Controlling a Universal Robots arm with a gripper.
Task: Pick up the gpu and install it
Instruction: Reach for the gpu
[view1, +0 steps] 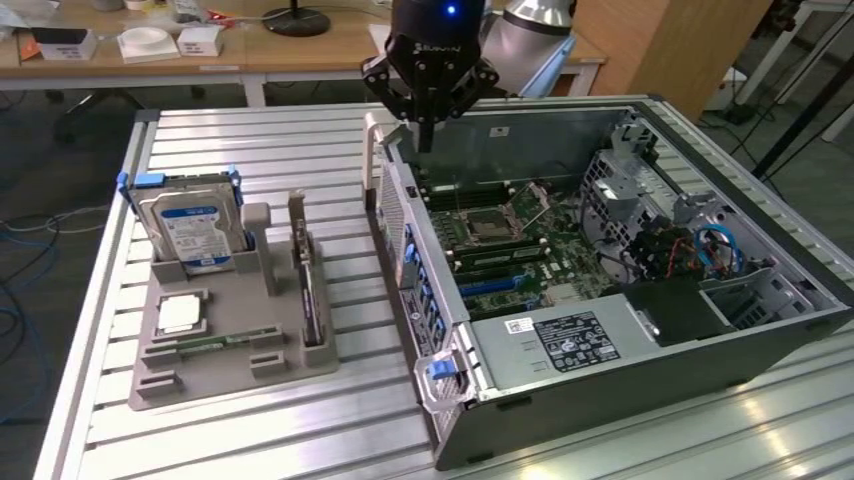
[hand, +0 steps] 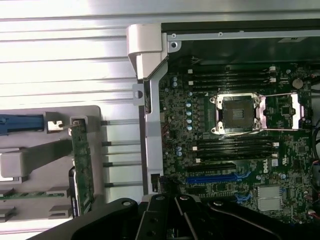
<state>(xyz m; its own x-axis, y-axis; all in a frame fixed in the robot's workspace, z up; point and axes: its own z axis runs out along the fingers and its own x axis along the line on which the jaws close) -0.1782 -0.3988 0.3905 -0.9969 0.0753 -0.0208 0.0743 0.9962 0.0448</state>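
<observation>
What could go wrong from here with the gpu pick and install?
1. The gpu stands on edge in a narrow slot of the grey fixture; an off-centre grasp could tilt or jam it.
2. The end effector hangs above the case wall; a low move toward the gpu might clip it.
3. The blue slot lies near that wall and the open processor socket; a misaligned insert could strike either.
</observation>
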